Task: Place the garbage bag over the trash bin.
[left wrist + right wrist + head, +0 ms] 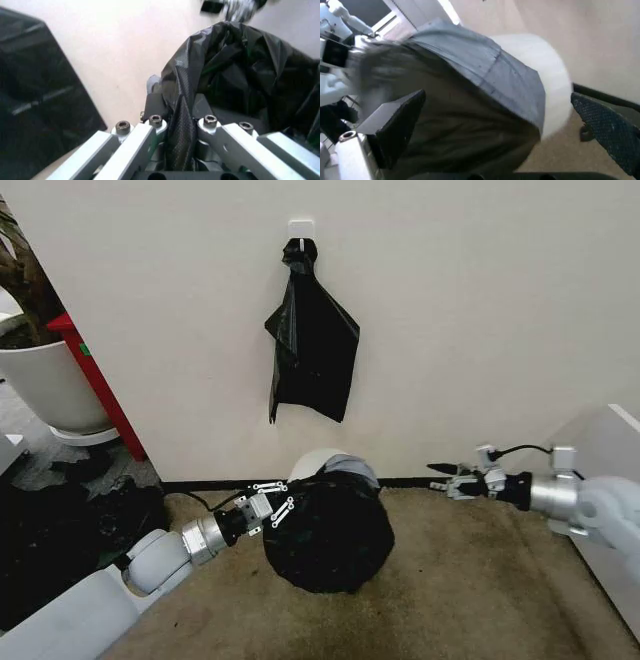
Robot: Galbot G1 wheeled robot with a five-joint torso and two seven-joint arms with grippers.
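The left gripper [272, 507] pinches the thin, slippery garbage bag [330, 530], best held at its hem, over the trash bin [312, 462]; the right gripper [447, 477] hovers spread.

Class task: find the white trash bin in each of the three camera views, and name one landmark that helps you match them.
Head view: trash bin by the wall, only its rim uncovered.
Left wrist view: hidden under the garbage bag.
Right wrist view: white wall beyond the bag.
Shared landmark: the garbage bag.
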